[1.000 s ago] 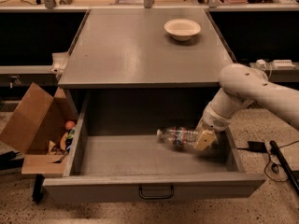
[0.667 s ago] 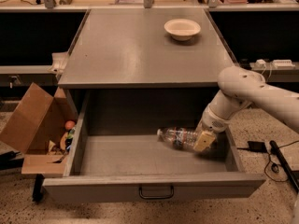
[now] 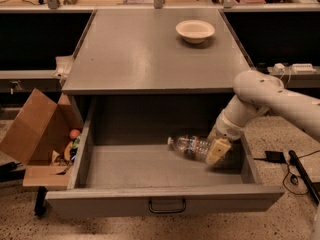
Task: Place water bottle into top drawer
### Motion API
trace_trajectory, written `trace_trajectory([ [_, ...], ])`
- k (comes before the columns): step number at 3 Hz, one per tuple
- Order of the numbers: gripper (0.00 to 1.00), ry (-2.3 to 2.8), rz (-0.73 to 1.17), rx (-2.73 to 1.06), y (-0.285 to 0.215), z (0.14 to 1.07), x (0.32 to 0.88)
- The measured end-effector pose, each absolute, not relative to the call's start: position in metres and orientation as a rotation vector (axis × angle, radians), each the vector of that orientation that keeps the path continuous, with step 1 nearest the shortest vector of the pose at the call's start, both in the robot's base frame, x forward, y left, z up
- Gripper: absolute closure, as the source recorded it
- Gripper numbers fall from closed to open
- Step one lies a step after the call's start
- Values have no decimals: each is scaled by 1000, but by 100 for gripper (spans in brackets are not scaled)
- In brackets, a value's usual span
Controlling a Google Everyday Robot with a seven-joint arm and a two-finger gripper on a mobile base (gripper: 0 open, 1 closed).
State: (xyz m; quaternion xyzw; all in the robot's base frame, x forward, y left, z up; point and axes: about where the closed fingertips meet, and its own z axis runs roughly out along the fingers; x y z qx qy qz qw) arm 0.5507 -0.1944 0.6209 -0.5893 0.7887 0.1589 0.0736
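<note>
Standing pulled out toward the camera, the top drawer [image 3: 100, 204] showed its flat front panel and small dark handle [image 3: 166, 205] nearest. Inside it, right of centre, the water bottle [image 3: 192, 146] lay almost on its side, cap pointing left, on the drawer floor or just over it; I could not tell which. The pincer [image 3: 217, 152] was open at the bottle's base end, its cream fingers [image 3: 220, 149] releasing it. This looked like the placing step, nearly done. The next move would call for lifting out clear of the right drawer wall. The arm [image 3: 280, 96] came in from the right, elbow high, forearm sloping down and left into the drawer. A cardboard box [image 3: 30, 129] stood left of the drawer. Beyond, a cream bowl [image 3: 195, 30] sat on the worktop [image 3: 140, 54].
</note>
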Motion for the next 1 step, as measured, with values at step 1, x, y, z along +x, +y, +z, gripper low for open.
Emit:
trace_trajectory([
  [1, 0, 2302, 452, -1755, -187, 642, 560],
])
